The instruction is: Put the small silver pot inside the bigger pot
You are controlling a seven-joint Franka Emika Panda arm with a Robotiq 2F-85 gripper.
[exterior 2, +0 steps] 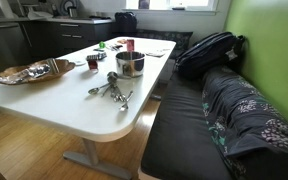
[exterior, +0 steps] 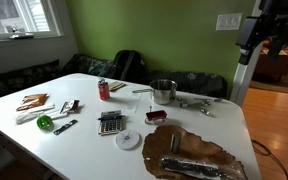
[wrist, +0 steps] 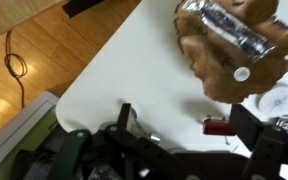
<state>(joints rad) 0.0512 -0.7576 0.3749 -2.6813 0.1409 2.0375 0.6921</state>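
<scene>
The bigger pot (exterior: pixel 163 93) is a shiny steel saucepan with a thin handle, standing on the white table next to a red can (exterior: pixel 103 90). Both exterior views show it (exterior 2: pixel 130 64). Small silver measuring spoons with long handles (exterior: pixel 194 102) lie in a cluster beside it, nearer the table end (exterior 2: pixel 110 88). I cannot tell them apart. My gripper (exterior: pixel 246 50) hangs high above the table's end, far from the pot. In the wrist view the gripper (wrist: pixel 189 128) is open and empty, and no pot shows there.
A brown wooden bowl with a foil packet (exterior: pixel 189 155) lies on the table, also in the wrist view (wrist: pixel 229 40). A small dark red object (wrist: pixel 220 126), a white disc (exterior: pixel 129 140), a calculator (exterior: pixel 110 123) and small tools (exterior: pixel 59 108) are spread about. A bench with bags (exterior 2: pixel 209 50) runs alongside.
</scene>
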